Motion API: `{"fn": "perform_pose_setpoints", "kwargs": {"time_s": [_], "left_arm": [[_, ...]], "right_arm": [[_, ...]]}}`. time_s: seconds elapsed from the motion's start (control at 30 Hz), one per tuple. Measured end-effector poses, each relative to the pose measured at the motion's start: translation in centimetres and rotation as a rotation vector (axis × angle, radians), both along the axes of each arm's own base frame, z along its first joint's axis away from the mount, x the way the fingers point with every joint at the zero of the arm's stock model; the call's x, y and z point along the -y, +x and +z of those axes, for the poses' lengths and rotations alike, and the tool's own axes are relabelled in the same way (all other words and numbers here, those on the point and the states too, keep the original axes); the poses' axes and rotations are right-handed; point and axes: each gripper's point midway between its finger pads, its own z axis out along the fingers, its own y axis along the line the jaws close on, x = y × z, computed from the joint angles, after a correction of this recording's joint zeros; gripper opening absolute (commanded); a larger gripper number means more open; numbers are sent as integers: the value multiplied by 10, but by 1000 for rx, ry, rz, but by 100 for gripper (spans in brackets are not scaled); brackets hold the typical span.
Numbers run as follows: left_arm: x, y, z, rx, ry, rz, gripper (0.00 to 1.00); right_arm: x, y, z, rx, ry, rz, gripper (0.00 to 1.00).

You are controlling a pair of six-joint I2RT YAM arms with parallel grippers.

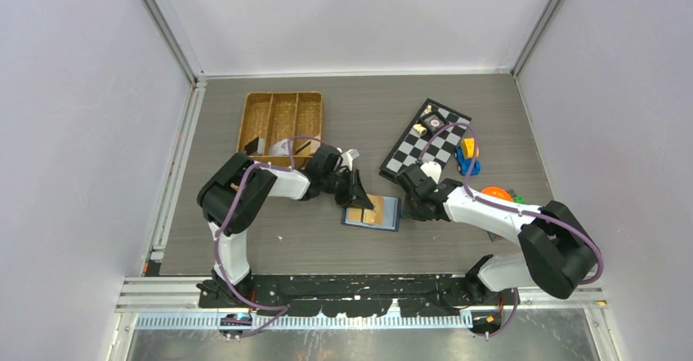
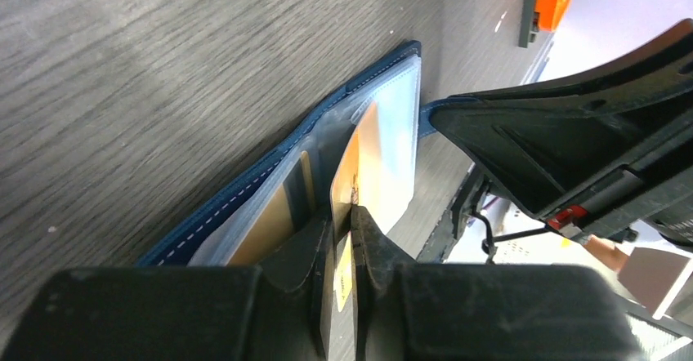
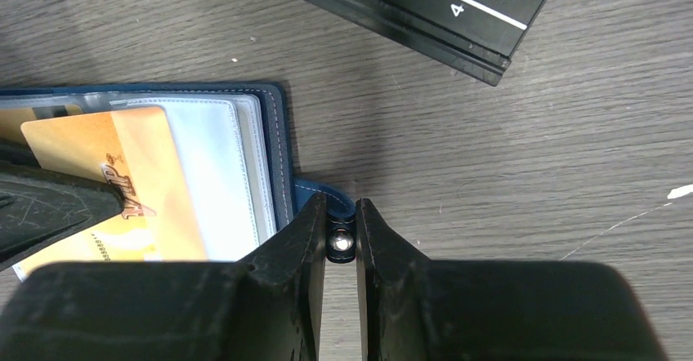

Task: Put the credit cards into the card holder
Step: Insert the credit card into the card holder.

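a: how did the left gripper (image 2: 353,214) stand?
b: fingers pressed nearly together, pinching an orange-tan card (image 2: 368,153) by its near end, the card on edge between them.
a: and the rest of that card?
b: it reached forward over the clear sleeves of the card holder (image 2: 245,183), which lay open on the table (image 1: 327,247). it slanted against a sleeve page. whether its front edge was inside a pocket, i couldn't tell.
a: any other card?
b: a second tan card (image 2: 266,226) sat under a clear sleeve, just beside the pinched one.
a: the right gripper (image 3: 341,210)?
b: clamped on the card holder by its snap tab (image 3: 315,191), the metal stud showing between the fingers, at the holder's outer edge.
a: so both arms met at the holder?
b: yes, the left from one side and the right from the other, around the middle of the table.
a: what lay around them?
b: the checkerboard (image 1: 421,144) was just behind the right gripper, with a blue toy car (image 1: 467,163) at its right edge. a brown wicker tray (image 1: 282,120) stood behind the left arm, and something orange (image 1: 494,193) lay by the right arm.
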Motion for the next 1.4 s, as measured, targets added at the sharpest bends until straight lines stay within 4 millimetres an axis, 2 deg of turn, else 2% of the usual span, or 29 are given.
{"fn": "perform_pose_setpoints", "kwargs": {"time_s": [0.23, 0.53, 0.87, 1.4], "left_arm": [[-2, 2, 0, 35, 80, -26, 26], [-10, -2, 10, 77, 154, -51, 46], [-12, -5, 14, 90, 195, -76, 52], [3, -15, 14, 99, 207, -116, 51]], "right_arm": [[2, -1, 3, 8, -2, -2, 1], [4, -2, 1, 6, -7, -5, 1], [4, -2, 1, 6, -6, -6, 1], [8, -7, -4, -7, -17, -6, 1]]}}
